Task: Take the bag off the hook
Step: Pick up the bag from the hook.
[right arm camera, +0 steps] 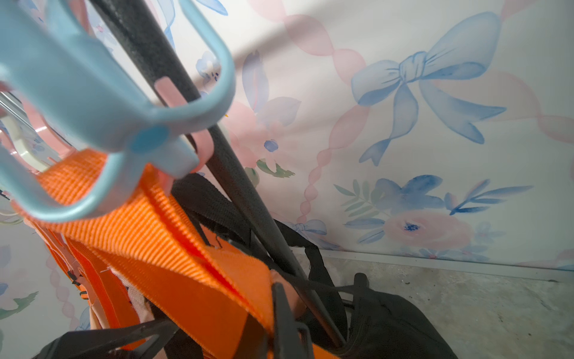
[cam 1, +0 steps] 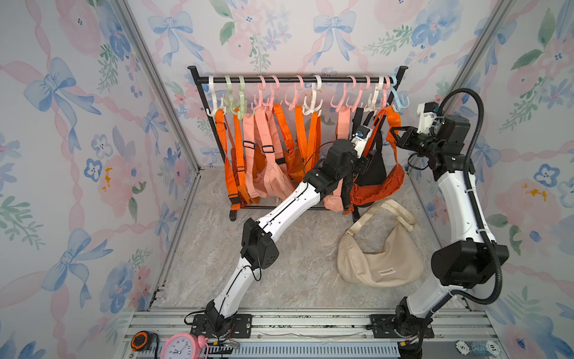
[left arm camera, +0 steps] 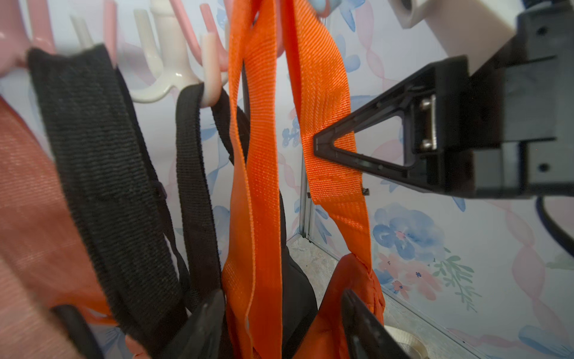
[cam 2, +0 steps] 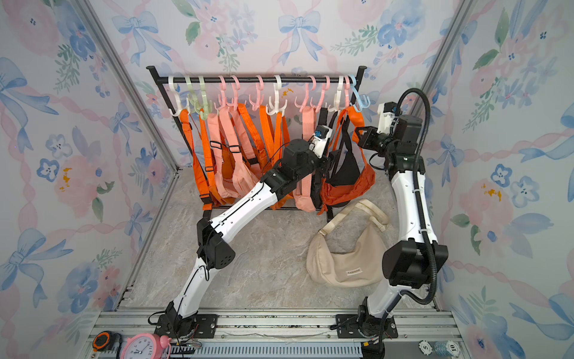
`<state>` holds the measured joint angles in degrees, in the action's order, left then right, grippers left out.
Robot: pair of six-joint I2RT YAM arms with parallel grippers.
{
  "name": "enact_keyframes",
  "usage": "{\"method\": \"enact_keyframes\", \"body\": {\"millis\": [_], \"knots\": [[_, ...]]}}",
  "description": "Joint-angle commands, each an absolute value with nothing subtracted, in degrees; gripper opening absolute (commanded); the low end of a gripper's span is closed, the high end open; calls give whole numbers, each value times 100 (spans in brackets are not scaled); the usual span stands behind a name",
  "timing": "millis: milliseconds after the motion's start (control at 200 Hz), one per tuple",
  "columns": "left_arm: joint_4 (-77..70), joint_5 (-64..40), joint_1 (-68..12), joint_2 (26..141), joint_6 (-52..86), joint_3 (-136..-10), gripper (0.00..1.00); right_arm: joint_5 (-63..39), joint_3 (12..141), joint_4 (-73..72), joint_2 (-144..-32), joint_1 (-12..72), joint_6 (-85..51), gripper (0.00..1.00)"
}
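Lifting the orange strap (left arm camera: 323,77) off the blue hook (right arm camera: 93,118) is the step I am working. The orange bag (cam 1: 382,186) is hanging below that hook. My right jaws are pinching the strap below the hook; my left jaws are standing spread around its other run, lower down. I am advising raising first, then drawing outward, to clear the prong.

The left arm (cam 1: 289,208) and right arm (cam 1: 456,199) have white shells, black joints and black base plates (cam 1: 240,323) on the aluminium rail (cam 1: 310,320). A black corrugated conduit (cam 1: 498,279), white-tied, runs from the rail along the right arm. The right gripper (left arm camera: 316,145) has a black triangular frame and two steel screws.
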<state>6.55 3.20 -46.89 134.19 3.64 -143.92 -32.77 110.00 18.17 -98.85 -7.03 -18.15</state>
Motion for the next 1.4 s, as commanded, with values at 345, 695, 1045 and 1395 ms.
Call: {"method": "enact_keyframes", "body": {"millis": [345,695,1045,1395], "knots": [[-245,215,-4557,13978,814,-14550,52,-3278,10657,1683,-9512,-650,-1898,0],[-458,-8,-4562,14149,906,-14689,42,-3252,10576,1648,-9352,-651,-1893,0],[-563,-53,-4551,14250,932,-14756,15,-3270,10537,1609,-9360,-636,-1934,0],[-607,-157,-4544,14138,993,-14772,0,-3258,10503,1618,-9298,-630,-1951,0]]}}
